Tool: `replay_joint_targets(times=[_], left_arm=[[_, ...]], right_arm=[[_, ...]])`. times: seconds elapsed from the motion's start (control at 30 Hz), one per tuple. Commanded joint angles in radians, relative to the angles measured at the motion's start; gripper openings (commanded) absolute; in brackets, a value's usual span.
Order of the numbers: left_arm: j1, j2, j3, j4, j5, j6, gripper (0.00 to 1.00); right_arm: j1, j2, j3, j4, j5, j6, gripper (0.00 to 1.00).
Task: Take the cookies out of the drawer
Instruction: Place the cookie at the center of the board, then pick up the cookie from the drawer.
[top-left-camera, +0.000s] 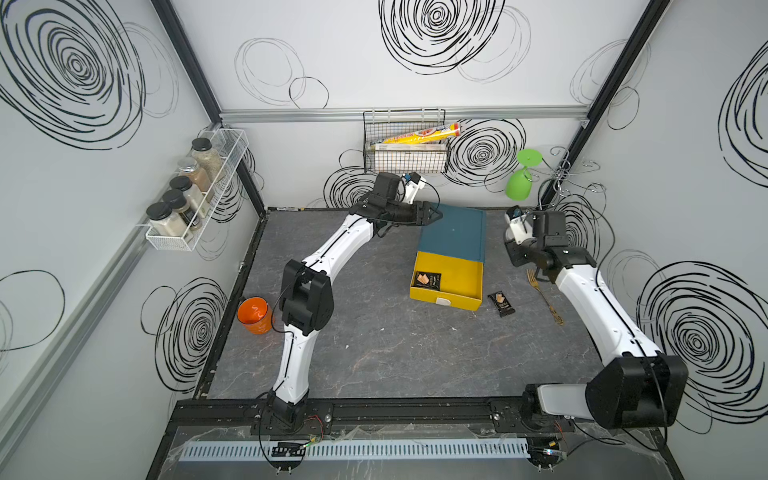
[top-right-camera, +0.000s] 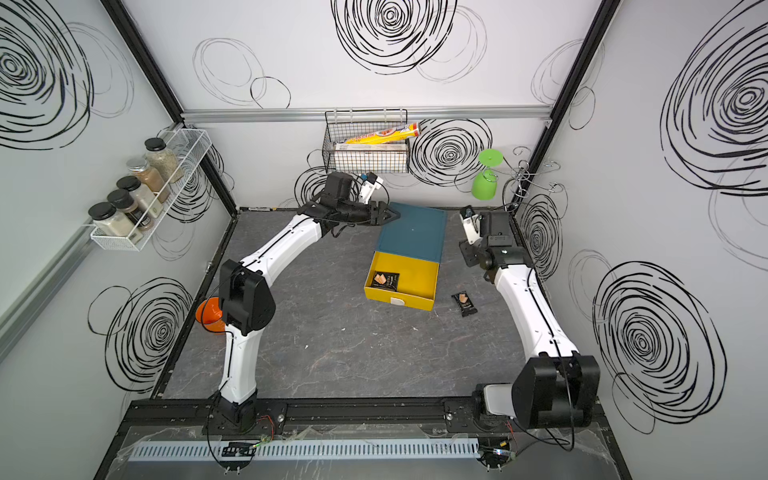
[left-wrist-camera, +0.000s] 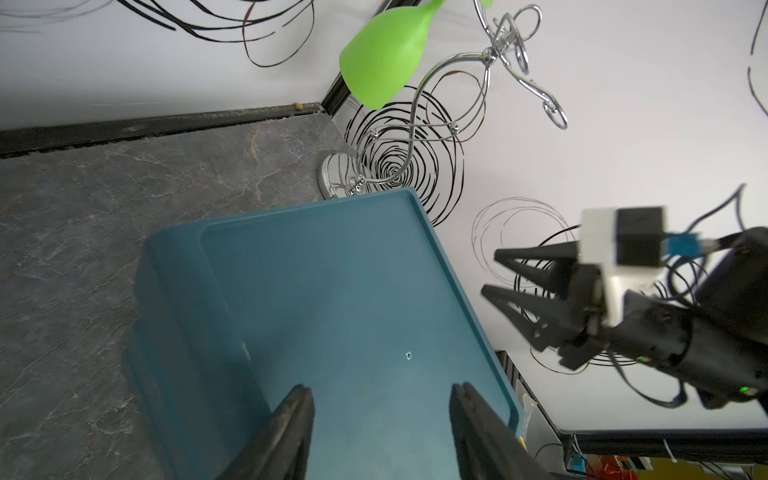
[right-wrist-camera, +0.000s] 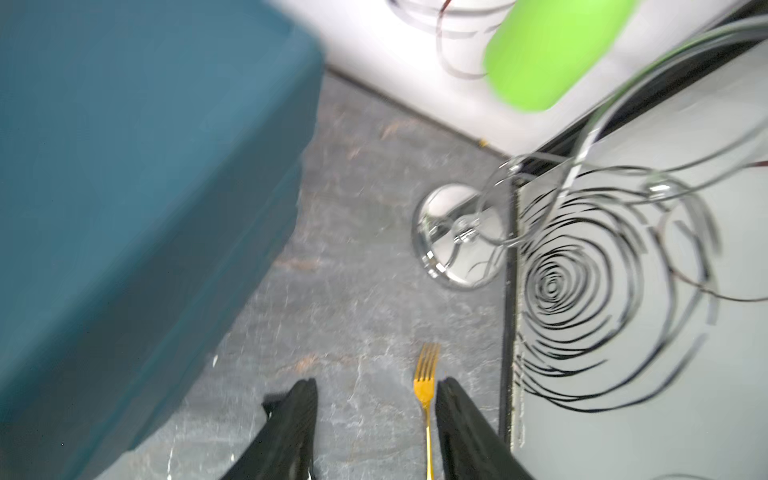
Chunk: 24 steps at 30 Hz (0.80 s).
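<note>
Both arms are up by the teal cabinet (top-left-camera: 455, 232), and neither holds anything. The left end effector (left-wrist-camera: 380, 390) hovers over the cabinet's top with its jaws spread and empty. The right end effector (right-wrist-camera: 376, 384) hangs beside the cabinet, jaws apart, above the gold fork (right-wrist-camera: 426, 374).

One black cookie packet (top-left-camera: 427, 280) lies inside the open yellow drawer (top-left-camera: 461, 276), near its front left corner. A second black packet (top-left-camera: 501, 303) is already out on the worktop (top-left-camera: 395, 353), just beside the drawer's front right corner. We cannot tell whether more packets sit further back, where the cabinet covers the drawer.

The risks we judge from here:

- The packet in the drawer is flat and close to the walls. A jaw coming down could strike the rim, or slide over the wrapper without lifting it.
- A push on the drawer front could shut it, or shift the whole cabinet.
- The right arm is close to the chrome rack (top-left-camera: 559, 174) and the hanging green glass (top-left-camera: 519, 183). A wide swing toward the drawer could clip them.
- The right jaws hang over the fork, so a descent here could close on the wrong thing.
- Both arms reaching into the drawer together could collide.
</note>
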<state>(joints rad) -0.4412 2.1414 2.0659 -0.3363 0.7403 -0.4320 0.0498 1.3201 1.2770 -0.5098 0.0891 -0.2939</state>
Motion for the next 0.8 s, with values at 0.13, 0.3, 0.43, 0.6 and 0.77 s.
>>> replay_joint_targets(times=[0.13, 0.3, 0.43, 0.6, 0.77], left_arm=[[0.033, -0.158, 0.039, -0.029, -0.019, 0.061, 0.72], [0.032, -0.312, -0.117, -0.038, -0.006, 0.193, 0.64], [-0.001, -0.426, -0.247, -0.098, -0.013, 0.362, 0.63], [-0.167, -0.471, -0.319, -0.26, -0.252, 0.62, 0.71], [-0.241, -0.402, -0.263, -0.38, -0.411, 0.734, 0.74]], right_arm=[[-0.01, 0.019, 0.237, -0.057, -0.356, 0.237, 0.37], [-0.011, 0.025, 0.07, 0.204, -0.774, 0.433, 0.0], [-0.011, 0.098, 0.026, 0.309, -0.929, 0.51, 0.0], [-0.009, 0.124, -0.031, 0.42, -0.988, 0.549, 0.0], [-0.002, 0.175, -0.059, 0.438, -1.029, 0.545, 0.0]])
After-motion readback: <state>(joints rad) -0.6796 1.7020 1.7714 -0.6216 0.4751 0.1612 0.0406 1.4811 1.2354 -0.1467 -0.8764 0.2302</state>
